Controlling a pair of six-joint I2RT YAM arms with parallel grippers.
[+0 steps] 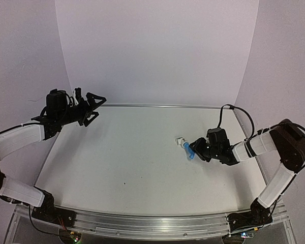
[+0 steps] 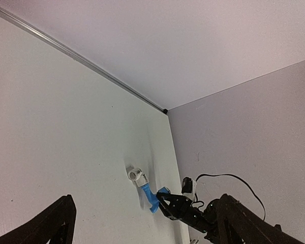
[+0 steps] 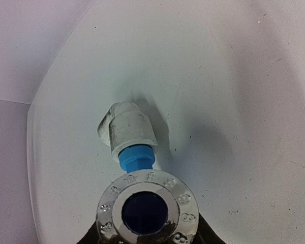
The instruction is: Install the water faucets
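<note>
We are viewing the right pincer (image 1: pixel 196 150) at the right of centre in the top view. It is clamping the blue tap (image 1: pixel 188 151) by its near end, with the jaws pressing on either side of the body. The tap is pointing toward the upper left of the frame, and the white fitting (image 1: pixel 180 140) is sitting on its far end.

In the right wrist view, the blue hex section of the tap is entering the fitting, and the two parts are touching. A chrome ring (image 3: pixel 147 208) is sitting on the tap just below the hex, at bottom centre. The fitting is casting a shadow on the counter (image 1: pixel 127 152). We are unable to tell whether it is resting on the surface or hanging just above it.

The left pincer (image 1: pixel 99 107) is hovering at the upper left of the top view, near the counter's back edge and well apart from the tap. Its jaws are standing wide apart and empty. In the left wrist view, its fingers (image 2: pixel 53 226) are occupying the bottom corners, with the tap and fitting showing between them.
</note>
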